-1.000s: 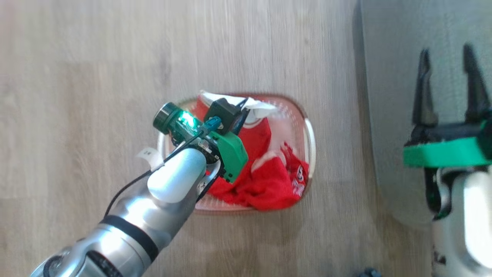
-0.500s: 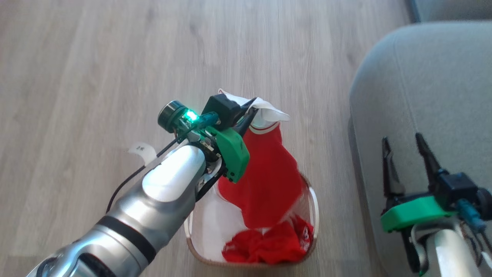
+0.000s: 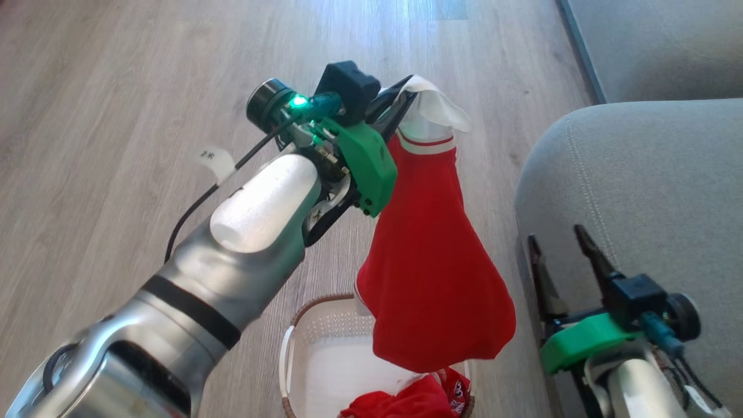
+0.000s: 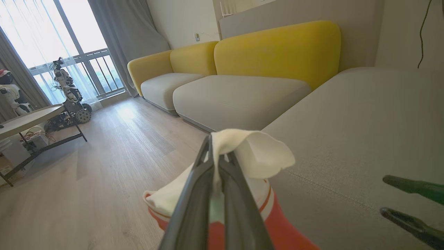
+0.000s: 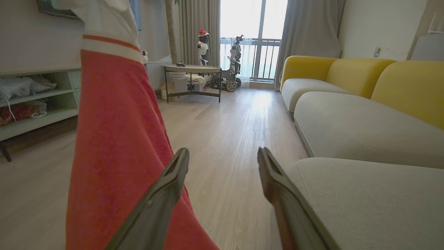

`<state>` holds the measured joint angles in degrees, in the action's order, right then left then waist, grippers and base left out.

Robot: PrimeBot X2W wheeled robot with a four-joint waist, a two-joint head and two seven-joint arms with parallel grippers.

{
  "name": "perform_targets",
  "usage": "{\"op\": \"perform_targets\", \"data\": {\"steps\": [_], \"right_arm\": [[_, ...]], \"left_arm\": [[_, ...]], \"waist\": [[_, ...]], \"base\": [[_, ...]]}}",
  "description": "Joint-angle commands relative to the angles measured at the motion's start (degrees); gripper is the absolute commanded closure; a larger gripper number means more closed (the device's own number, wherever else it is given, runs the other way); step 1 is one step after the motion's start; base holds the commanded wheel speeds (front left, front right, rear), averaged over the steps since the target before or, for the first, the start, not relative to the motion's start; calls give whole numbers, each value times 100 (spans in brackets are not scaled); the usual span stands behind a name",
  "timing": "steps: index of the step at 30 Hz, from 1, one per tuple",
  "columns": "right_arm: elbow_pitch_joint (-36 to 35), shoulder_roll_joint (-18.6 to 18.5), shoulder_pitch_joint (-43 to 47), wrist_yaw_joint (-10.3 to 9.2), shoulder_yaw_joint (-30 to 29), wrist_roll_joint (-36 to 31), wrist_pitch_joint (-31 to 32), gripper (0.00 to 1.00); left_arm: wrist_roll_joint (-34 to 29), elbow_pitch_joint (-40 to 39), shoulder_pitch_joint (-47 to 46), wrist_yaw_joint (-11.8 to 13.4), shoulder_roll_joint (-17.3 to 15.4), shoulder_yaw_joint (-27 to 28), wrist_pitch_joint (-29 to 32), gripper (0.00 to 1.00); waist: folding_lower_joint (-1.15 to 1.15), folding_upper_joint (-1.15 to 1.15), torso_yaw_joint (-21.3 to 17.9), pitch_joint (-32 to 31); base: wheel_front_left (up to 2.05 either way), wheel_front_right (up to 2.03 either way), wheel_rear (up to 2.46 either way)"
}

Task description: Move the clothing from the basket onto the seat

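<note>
I'm dangling the red sports garment (image 3: 432,261) from my tightly closed left gripper (image 3: 401,104), clearing the basket (image 3: 325,325) for the three-o'clock seat (image 3: 638,186).

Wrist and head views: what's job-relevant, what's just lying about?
Job: hanging red fabric garment with white trim, left gripper, crumpled red garment, cream perforated plastic basket, grey upholstered seat.
Lying about: round table, parked robots, yellow sofa backs, shelf.

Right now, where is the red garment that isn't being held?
In the head view the crumpled garment lies in the basket at bottom centre, under the hanging garment held by the left gripper, left of the grey seat.
</note>
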<state>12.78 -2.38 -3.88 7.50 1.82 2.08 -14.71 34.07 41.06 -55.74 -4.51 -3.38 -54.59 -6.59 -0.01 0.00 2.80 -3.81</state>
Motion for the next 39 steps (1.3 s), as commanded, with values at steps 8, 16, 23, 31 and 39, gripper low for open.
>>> {"op": "perform_targets", "data": {"steps": [8,16,23,31,39], "right_arm": [[113,-50,-627,-1,634,-304,-29,0],[1043,-291,-1448,-1,1315,-522,-29,0],[2081,-458,-2152,-1,1980,-195,-29,0],[3024,-494,-2869,-1,2610,312,-29,0],[3478,-432,-3274,-1,2987,729,-29,0]], "left_arm": [[175,-191,-574,104,-23,312,-14,100],[259,-192,-584,137,10,271,-107,100],[304,-224,-629,159,28,206,-137,100],[339,-436,-768,209,43,75,-162,100],[376,-693,-823,275,48,-72,-177,100]], "waist": [[1,0,-36,-82],[1,0,65,-107],[1,0,212,-101],[1,0,408,-63],[1,0,559,-40]], "base": [[0,0,0],[0,0,0],[0,0,0],[0,0,0],[0,0,0]]}}
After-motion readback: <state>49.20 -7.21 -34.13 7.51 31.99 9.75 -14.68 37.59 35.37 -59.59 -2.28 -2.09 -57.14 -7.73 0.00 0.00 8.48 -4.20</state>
